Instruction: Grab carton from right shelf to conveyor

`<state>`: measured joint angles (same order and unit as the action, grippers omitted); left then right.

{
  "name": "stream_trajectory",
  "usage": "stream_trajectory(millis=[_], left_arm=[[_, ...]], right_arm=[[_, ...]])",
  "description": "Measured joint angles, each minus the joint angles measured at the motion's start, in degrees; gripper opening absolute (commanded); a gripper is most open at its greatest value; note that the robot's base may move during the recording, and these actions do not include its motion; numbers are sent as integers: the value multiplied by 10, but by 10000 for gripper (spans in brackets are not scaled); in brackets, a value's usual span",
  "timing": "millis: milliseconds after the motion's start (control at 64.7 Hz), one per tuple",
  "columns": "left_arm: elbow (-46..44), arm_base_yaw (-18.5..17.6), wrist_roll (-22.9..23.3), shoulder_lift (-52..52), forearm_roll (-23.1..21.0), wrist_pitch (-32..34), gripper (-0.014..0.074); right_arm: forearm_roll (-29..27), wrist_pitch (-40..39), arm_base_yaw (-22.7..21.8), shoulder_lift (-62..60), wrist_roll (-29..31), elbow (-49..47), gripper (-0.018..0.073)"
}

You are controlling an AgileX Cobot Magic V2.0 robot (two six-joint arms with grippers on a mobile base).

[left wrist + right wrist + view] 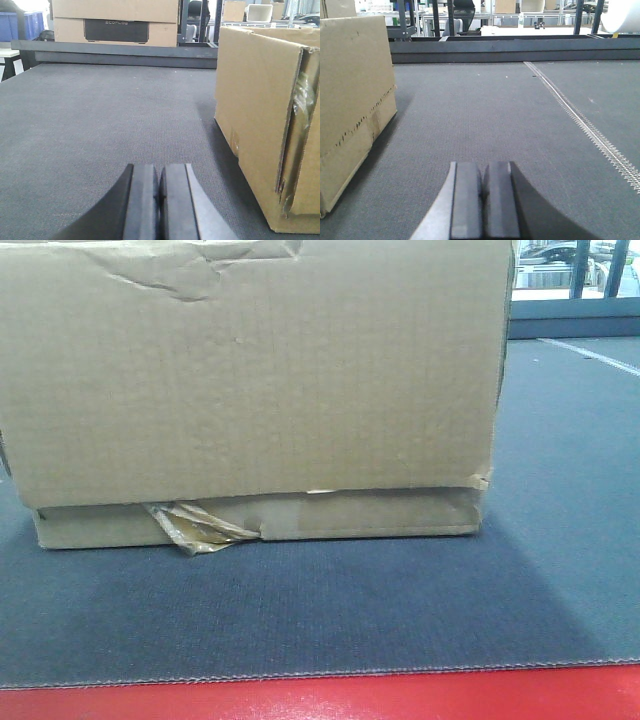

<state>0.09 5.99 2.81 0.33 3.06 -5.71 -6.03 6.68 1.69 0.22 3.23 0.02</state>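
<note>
The carton [250, 380], a big brown cardboard box with a crumpled wad of yellowish tape [195, 525] at its torn lower seam, rests on the conveyor [400, 610], a dark grey textured belt edged by a red strip [320, 695]. In the left wrist view the carton [260, 110] stands to the right of my left gripper [159, 172], which is shut with nothing in it and apart from the box. My right gripper [482, 170] is shut and empty as well, with the carton [350, 95] to its left, untouched. The right shelf is out of view.
A dark rail [115, 52] bounds the belt's far side. Behind it sit a printed cardboard box [115, 22] and blue bins [22, 25]. A stitched seam [585, 125] crosses the belt to the right of my right gripper. Racks stand in the background [520, 10].
</note>
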Motion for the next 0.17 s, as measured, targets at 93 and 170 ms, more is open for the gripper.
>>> stream_trajectory(millis=[93, 170], left_arm=[[0, 0, 0, 0, 0, 0, -9], [0, 0, 0, 0, 0, 0, -9]], right_arm=[[0, 0, 0, 0, 0, 0, -67], [0, 0, 0, 0, 0, 0, -67]])
